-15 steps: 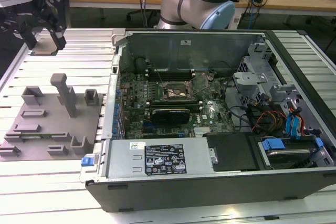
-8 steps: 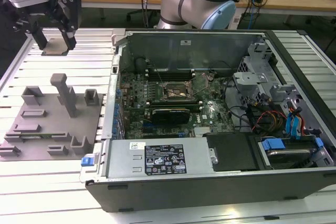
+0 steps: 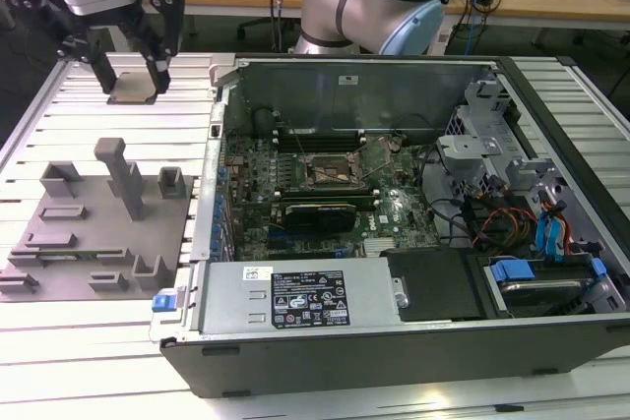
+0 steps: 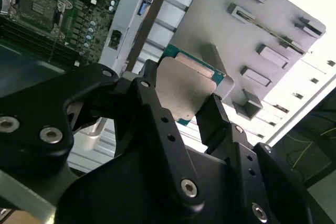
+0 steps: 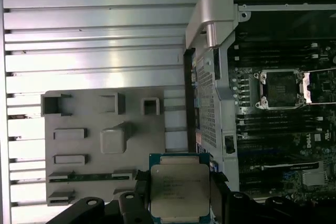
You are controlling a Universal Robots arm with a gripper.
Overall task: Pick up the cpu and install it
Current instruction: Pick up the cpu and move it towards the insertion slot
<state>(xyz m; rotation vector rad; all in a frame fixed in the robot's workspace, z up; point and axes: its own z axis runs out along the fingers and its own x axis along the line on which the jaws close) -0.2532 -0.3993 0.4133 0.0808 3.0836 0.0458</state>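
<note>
My gripper hangs above the slatted table at the exterior view's far left, shut on the cpu. The cpu is a thin square chip with a silvery top and a green edge. Both wrist views show it pinched by its edges between the black fingers: cpu, gripper; cpu, gripper. The open motherboard socket with its metal frame lies inside the computer case, well off to the exterior view's right of the gripper. The socket is uncovered and nothing sits in it.
A grey plastic tray with raised posts and slots lies on the table below the gripper. The open computer case holds memory sticks, cables and a power supply. The case's near side wall stands between tray and socket. The arm's base is behind the case.
</note>
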